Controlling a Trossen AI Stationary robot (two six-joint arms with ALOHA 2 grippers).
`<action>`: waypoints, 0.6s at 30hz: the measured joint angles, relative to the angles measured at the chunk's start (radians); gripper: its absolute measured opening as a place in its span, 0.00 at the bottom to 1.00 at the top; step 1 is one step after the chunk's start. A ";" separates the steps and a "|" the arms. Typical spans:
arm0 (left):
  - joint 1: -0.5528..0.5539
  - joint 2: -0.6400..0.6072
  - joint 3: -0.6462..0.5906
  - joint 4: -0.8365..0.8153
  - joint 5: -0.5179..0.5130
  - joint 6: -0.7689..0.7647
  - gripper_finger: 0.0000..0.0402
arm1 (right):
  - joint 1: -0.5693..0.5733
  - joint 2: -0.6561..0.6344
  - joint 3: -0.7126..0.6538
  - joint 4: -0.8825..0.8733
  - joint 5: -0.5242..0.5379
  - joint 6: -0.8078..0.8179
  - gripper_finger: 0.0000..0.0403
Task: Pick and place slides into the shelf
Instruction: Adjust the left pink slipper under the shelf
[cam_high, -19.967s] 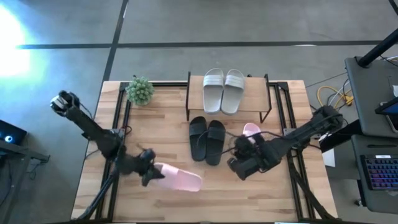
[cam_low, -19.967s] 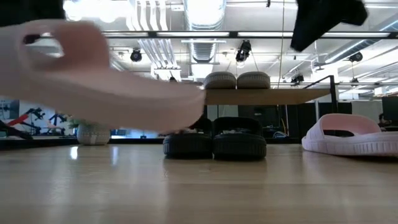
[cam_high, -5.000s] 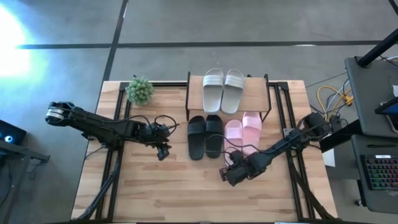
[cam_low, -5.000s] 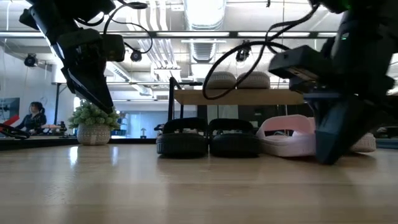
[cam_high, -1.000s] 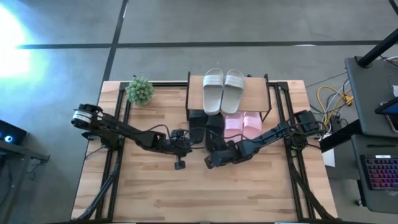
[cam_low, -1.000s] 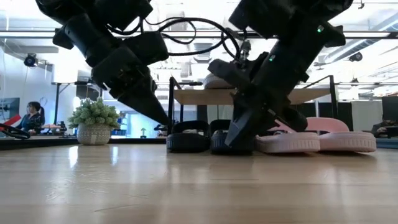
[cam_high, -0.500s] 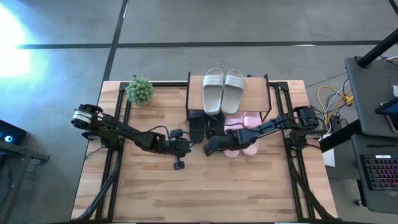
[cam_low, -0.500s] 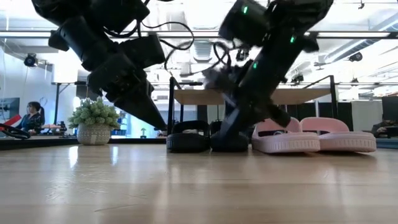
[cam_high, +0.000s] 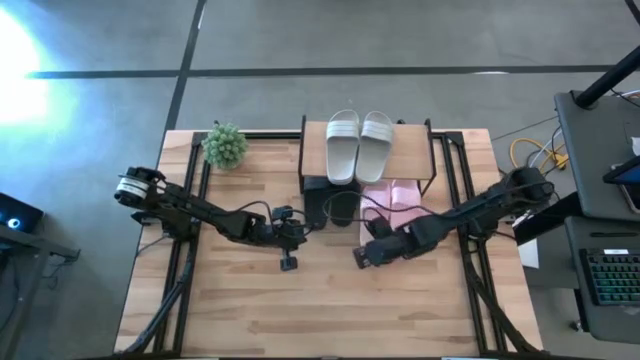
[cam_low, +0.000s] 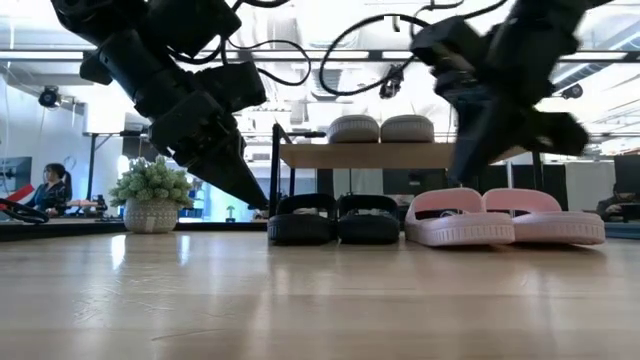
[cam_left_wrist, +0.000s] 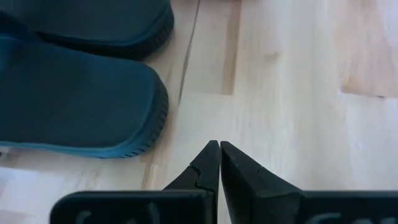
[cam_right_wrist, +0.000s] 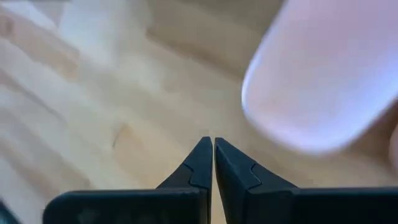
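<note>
Pink slides are sitting ahead of our closed, empty right gripper. We are judging placement finished; next, the closed right gripper retreats.

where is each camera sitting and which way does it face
High: overhead, looking straight down on table, both arms, shelf.
Low: tabletop height, facing the shelf; both arms show.
Left wrist: behind shut left end effector, facing black slides.
Right wrist: behind shut right end effector, facing a pink slide.
High and low share the white slides.

Bright ceiling glare in low view; right wrist view seems motion-blurred.
</note>
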 joint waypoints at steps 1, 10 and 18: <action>0.002 0.000 0.000 0.000 0.000 0.000 0.00 | 0.015 -0.001 -0.012 0.011 -0.015 0.031 0.03; 0.006 0.000 -0.002 -0.003 0.000 0.001 0.00 | 0.079 0.060 -0.061 0.027 -0.012 0.185 0.03; 0.008 0.000 -0.005 -0.004 0.000 0.000 0.00 | -0.031 0.101 -0.117 0.027 0.067 0.167 0.03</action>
